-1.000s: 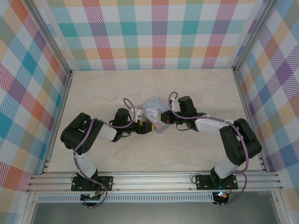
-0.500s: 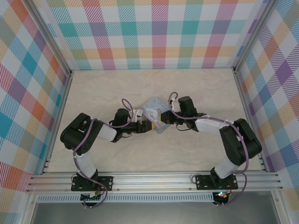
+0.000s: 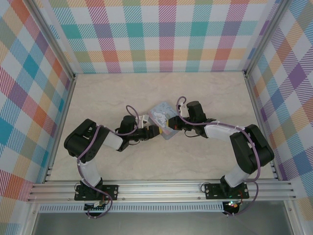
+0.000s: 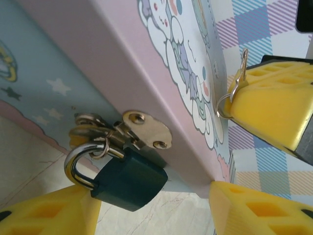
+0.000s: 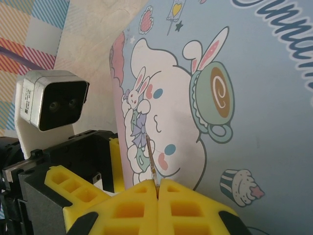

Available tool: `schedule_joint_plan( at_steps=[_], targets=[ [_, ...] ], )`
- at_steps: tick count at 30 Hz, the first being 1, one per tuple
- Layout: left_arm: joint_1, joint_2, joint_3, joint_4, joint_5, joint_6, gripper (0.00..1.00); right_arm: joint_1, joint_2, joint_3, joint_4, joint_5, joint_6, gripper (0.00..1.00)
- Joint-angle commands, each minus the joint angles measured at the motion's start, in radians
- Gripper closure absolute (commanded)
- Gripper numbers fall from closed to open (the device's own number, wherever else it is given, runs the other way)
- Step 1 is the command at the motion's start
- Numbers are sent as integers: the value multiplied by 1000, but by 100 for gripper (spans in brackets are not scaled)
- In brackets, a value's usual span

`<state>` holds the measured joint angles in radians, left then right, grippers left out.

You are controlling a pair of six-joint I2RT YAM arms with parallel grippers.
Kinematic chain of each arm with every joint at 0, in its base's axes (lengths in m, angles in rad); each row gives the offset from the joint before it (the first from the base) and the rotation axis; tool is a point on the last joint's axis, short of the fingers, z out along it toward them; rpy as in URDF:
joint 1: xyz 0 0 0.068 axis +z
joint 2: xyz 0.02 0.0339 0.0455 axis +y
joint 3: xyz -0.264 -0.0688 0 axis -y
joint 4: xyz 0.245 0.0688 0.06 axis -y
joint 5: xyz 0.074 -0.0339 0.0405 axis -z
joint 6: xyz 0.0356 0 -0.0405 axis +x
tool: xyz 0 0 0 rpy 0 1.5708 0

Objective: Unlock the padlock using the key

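Your left gripper (image 4: 149, 205): open, flanking the padlock (image 4: 128, 179) on the hasp (image 4: 146, 129) of the tin (image 4: 88, 58). Your right gripper (image 5: 158, 185): beside the tin, clamping the key (image 5: 152, 166).

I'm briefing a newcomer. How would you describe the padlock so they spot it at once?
Find the cartoon tin at the middle of the table. On its side wall is a metal hasp, and the padlock hangs from it. Nothing else nearby is a small dark teal block with a silver shackle.
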<state>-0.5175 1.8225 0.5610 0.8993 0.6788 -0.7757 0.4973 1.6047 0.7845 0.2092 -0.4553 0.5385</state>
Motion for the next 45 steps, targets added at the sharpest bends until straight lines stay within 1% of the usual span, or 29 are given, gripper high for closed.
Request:
schedule_joint_plan(
  at_steps=[1, 5, 16, 22, 26, 28, 39, 45],
  targets=[
    [-12, 17, -14, 87, -57, -51, 38, 11, -3, -27, -53, -2, -5, 96],
    [-12, 33, -25, 127, -83, -77, 39, 11, -3, -27, -53, -5, -6, 96],
    [-13, 46, -39, 162, -150, -98, 51, 11, -3, -22, -56, -5, -12, 96],
    [-13, 57, -38, 192, -200, -113, 53, 11, -5, -16, -66, -5, -17, 96],
    [-15, 86, -20, 242, -191, -126, 54, 11, -6, -14, -72, -2, -20, 96],
    [-16, 93, -12, 241, -188, -121, 54, 10, -6, -14, -72, -4, -20, 96],
    [-21, 93, -11, 239, -205, -112, 67, 10, -1, -10, -72, -6, -22, 96],
    [-25, 101, -3, 233, -216, -112, 70, 10, 3, -11, -71, -9, -22, 96]
  ],
)
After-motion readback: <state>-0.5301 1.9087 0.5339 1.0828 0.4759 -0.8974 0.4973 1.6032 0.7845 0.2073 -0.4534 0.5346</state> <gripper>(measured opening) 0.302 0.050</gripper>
